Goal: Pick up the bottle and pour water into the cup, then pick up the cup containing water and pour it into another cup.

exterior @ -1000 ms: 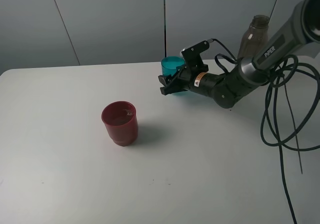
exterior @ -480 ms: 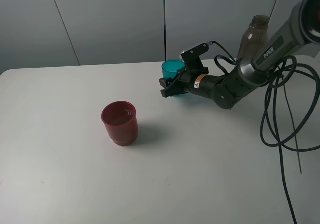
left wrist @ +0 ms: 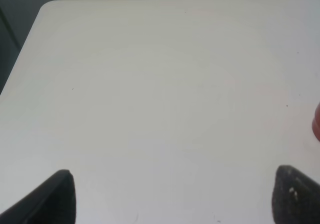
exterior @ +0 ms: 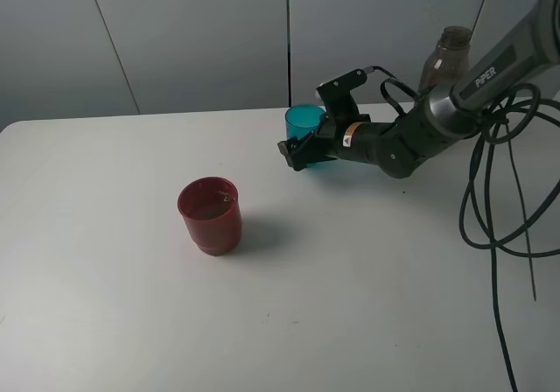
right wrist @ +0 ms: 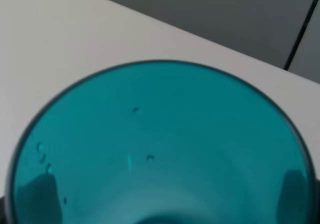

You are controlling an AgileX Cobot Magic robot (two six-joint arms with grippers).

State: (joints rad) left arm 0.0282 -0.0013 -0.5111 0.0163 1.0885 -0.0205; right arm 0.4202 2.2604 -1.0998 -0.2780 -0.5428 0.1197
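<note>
The teal cup stands upright at the back of the table, right of centre. My right gripper is open around its lower part. In the right wrist view the cup fills the frame from above, with a few droplets inside and dark fingers showing through its walls on both sides. The red cup stands left of centre with some liquid in it, and its edge just shows in the left wrist view. The grey-brown bottle stands at the back right behind the right arm. My left gripper is open over bare table.
Black cables loop down over the right side of the table. The white table runs to a grey wall at the back. The left arm does not show in the exterior view.
The right gripper has opened around the teal cup. The red cup and bottle have not moved.
</note>
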